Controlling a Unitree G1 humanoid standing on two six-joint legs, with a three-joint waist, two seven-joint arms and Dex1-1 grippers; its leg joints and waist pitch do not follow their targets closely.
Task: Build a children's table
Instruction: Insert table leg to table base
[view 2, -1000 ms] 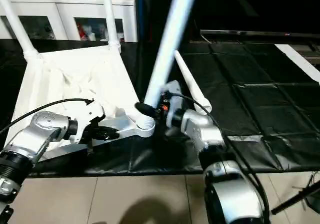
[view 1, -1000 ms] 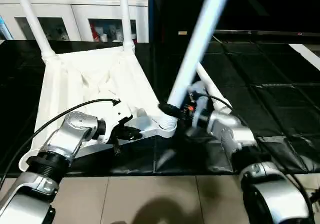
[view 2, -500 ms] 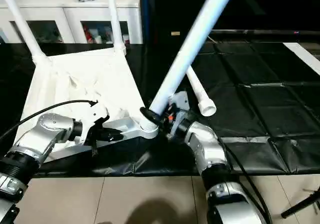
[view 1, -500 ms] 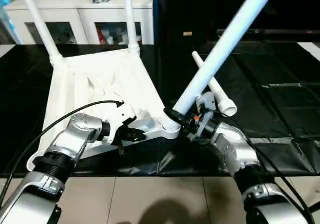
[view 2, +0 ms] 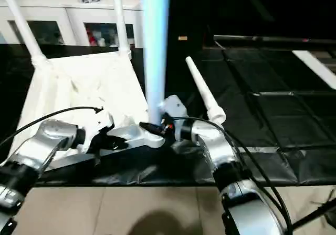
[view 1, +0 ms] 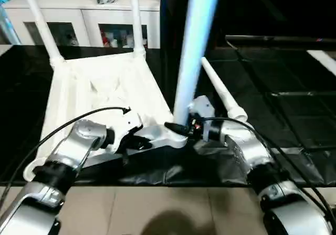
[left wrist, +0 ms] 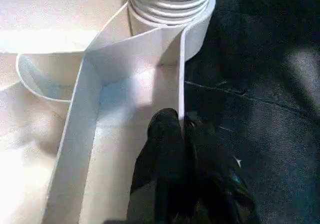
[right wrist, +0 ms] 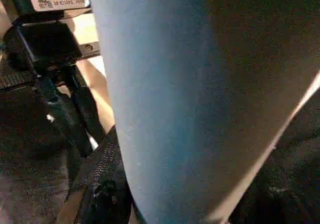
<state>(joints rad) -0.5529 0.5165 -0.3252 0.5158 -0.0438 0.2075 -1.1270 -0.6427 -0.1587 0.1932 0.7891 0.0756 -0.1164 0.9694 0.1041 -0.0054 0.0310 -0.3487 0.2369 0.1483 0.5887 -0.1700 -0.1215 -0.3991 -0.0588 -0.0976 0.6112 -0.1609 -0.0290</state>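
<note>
The leg [view 1: 190,51] in my right gripper [view 1: 181,129] has swung from a rightward lean half a second ago to nearly upright, its foot at the near right corner socket [view 1: 176,138] of the table top [view 1: 100,93]; the top itself has not moved. My view has shifted a little as well.

Nearest me, my two silver forearms reach in over the pale floor [view 1: 157,211]. My left gripper [view 1: 137,142] is clenched on the near rim of the top just beside that socket; in the left wrist view its black fingers [left wrist: 167,149] pinch the thin white wall, with the ribbed collar of the leg [left wrist: 170,1] seated in the rounded corner ahead. My right gripper is clamped on the leg's base, and in the right wrist view the tube runs close past the lens.

The table is all white plastic. The top lies upside down on the black mat [view 1: 283,109], its underside showing raised ribs and rounded corners. A loose leg [view 1: 220,95] lies on the mat just right of the top, thin end away from me, flared end near my right wrist.

Farther off, two legs [view 1: 41,24] [view 1: 135,17] stand in the far corner sockets. Behind them is a white cabinet [view 1: 79,19] with glass doors.
</note>
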